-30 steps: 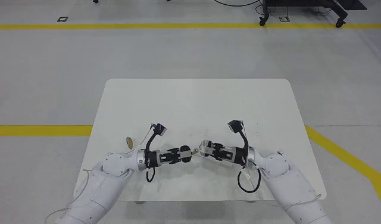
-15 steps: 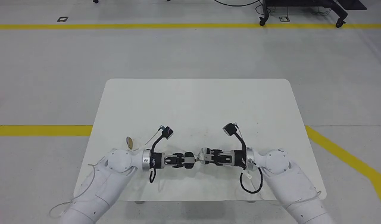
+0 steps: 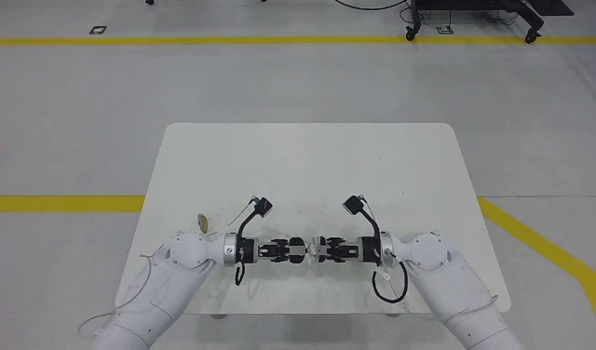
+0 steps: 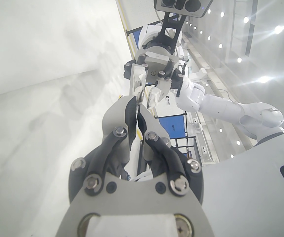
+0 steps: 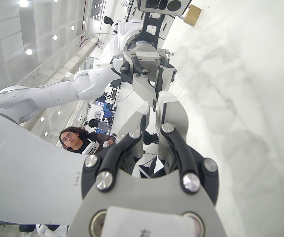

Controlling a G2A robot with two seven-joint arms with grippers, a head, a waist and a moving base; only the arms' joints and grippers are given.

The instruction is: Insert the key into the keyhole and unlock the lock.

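The left gripper (image 4: 138, 108) presses its dark pads together on a thin key (image 4: 139, 99). The right gripper (image 4: 145, 98) faces it tip to tip above the white table (image 4: 33, 99), its wrapped fingers apart.

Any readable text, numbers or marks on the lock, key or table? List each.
lock: plain brass face lying on the table, no text readable.
key: a thin sliver pinched in the left gripper, too small to read.
table: bare white top, no print or sign.
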